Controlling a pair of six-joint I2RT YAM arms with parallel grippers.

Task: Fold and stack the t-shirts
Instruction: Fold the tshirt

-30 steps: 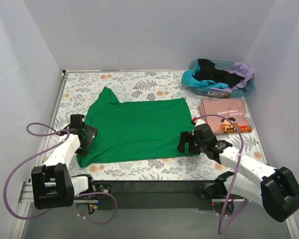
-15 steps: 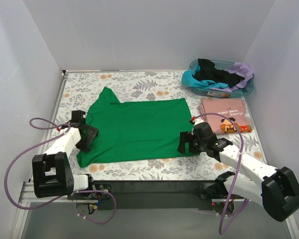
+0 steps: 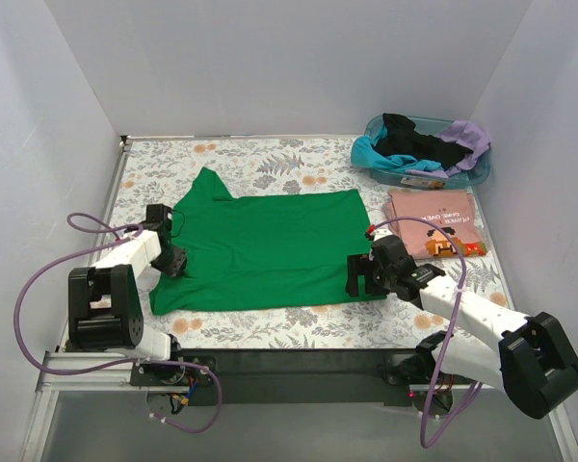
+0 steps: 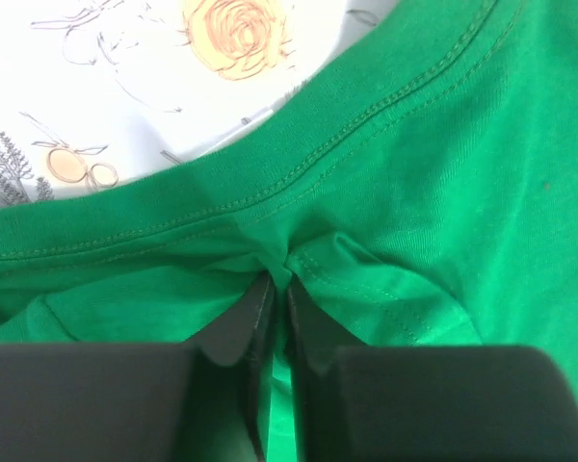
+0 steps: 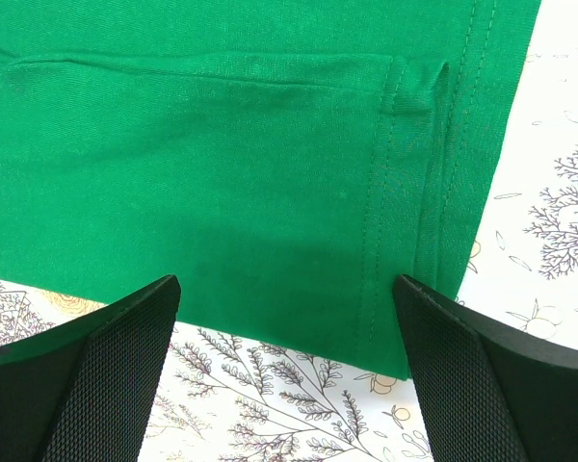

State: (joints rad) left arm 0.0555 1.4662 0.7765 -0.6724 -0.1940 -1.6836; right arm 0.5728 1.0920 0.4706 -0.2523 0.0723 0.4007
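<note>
A bright green t-shirt (image 3: 265, 245) lies spread flat across the middle of the table. My left gripper (image 3: 173, 258) sits at its left edge by the neckline; in the left wrist view its jaws are shut, with a pinch of the green t-shirt (image 4: 385, 173) bunched between the tips (image 4: 277, 289). My right gripper (image 3: 358, 279) is at the shirt's near right corner. There its fingers stand wide open over the hem of the green t-shirt (image 5: 270, 173), nothing between them (image 5: 284, 298). A salmon-pink t-shirt (image 3: 433, 221) with a print lies folded at the right.
A blue tub (image 3: 482, 171) at the back right holds black, teal and lavender shirts. White walls enclose the flower-patterned table (image 3: 260, 159) on three sides. Purple cables loop off both arms near the front edge.
My left gripper moved farther up the shirt's left edge and closed from open onto the green cloth. The right gripper stayed open, shifting only slightly.
</note>
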